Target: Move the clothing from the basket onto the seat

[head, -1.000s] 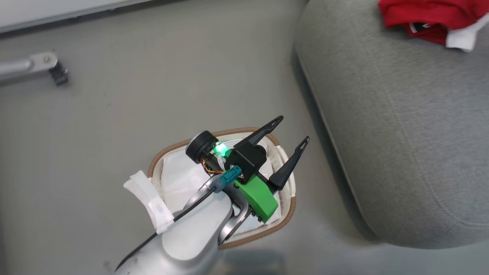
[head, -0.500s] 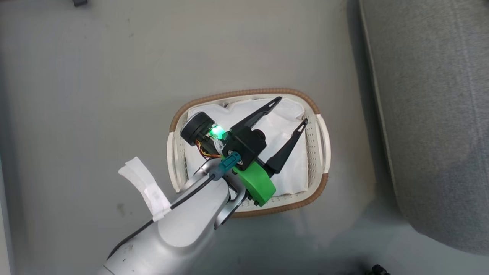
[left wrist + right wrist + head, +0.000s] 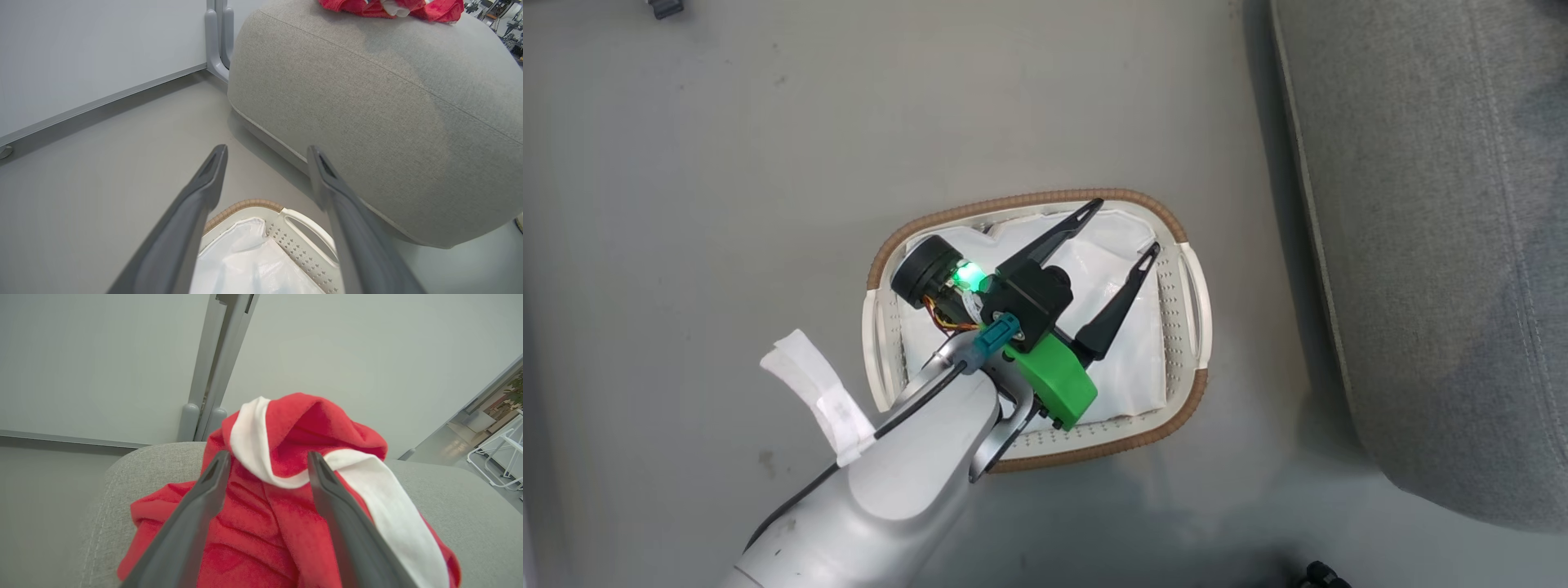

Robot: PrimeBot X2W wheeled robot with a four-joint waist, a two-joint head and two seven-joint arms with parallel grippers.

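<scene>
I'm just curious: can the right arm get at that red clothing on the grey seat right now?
Probably yes. The right gripper is open and points straight at the clothing, which lies heaped on the seat with nothing between them.

Floor (image 3: pixel 727 163) w/ basket (image 3: pixel 1186 327), seat (image 3: pixel 1437 245)

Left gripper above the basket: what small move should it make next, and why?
Probably lift the left gripper clear of the basket: it is open and empty, the white liner shows inside with no red, and the red clothing already lies on the seat.
</scene>
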